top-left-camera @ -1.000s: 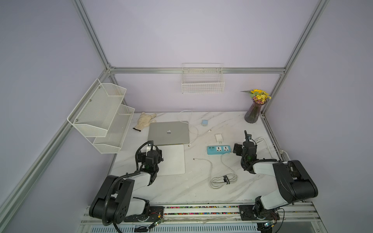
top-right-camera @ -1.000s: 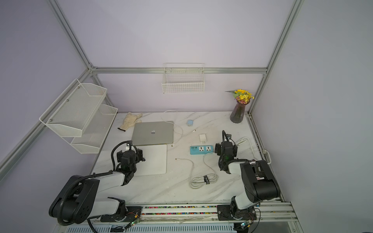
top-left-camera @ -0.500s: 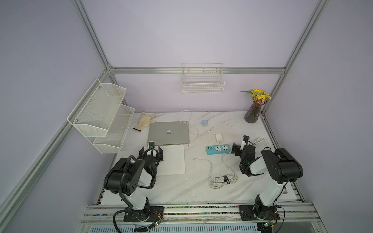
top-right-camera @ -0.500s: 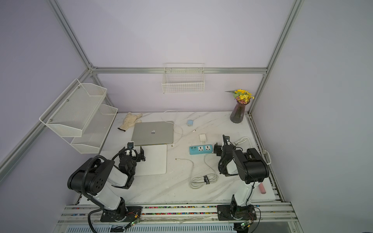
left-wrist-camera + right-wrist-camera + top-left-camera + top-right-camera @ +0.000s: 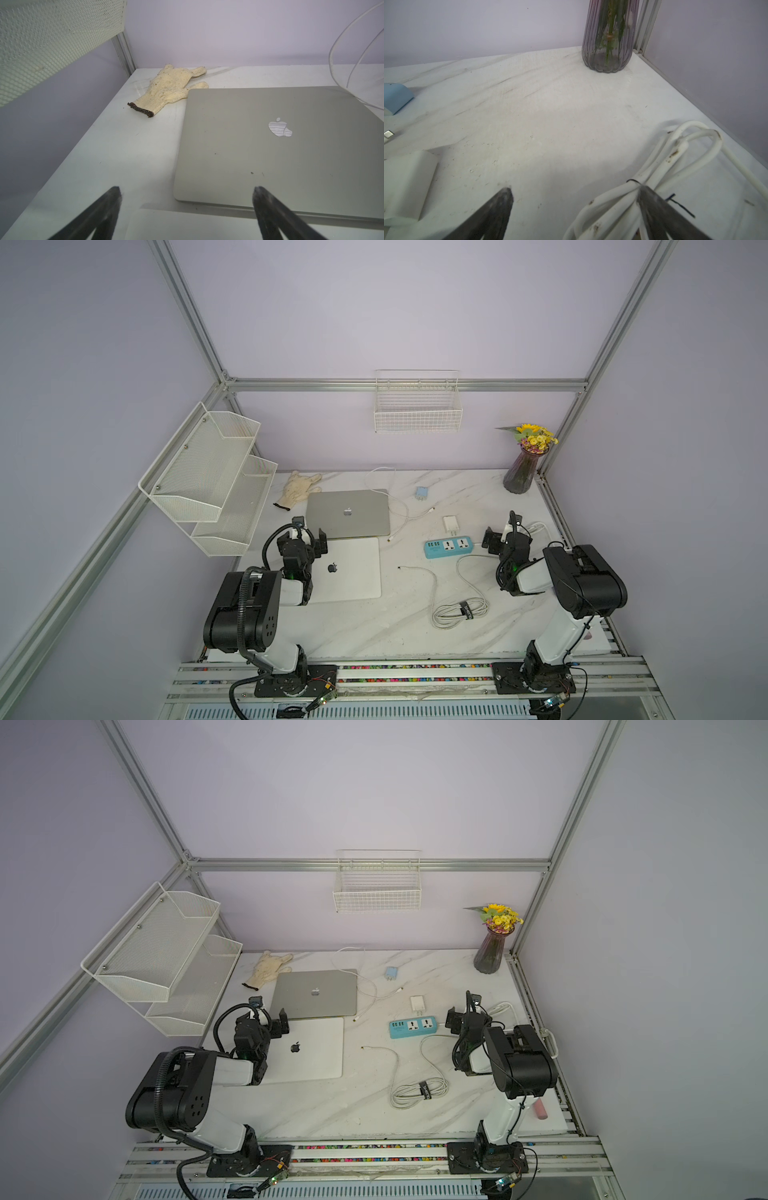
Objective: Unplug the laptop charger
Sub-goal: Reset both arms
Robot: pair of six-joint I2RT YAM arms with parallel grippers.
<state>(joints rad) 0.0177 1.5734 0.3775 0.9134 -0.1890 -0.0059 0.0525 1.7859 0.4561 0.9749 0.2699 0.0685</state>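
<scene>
Both jaws wide — charger [image 5: 450,524] untouched

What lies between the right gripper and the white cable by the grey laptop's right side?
The white adapter and the blue power strip lie flat between the open right gripper and the cable. Both are low, and nothing tall intervenes.

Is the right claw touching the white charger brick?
Apart. In the right wrist view, a stretch of bare tabletop lies between the open right claw and the white charger brick, so the gap is plain.
</scene>
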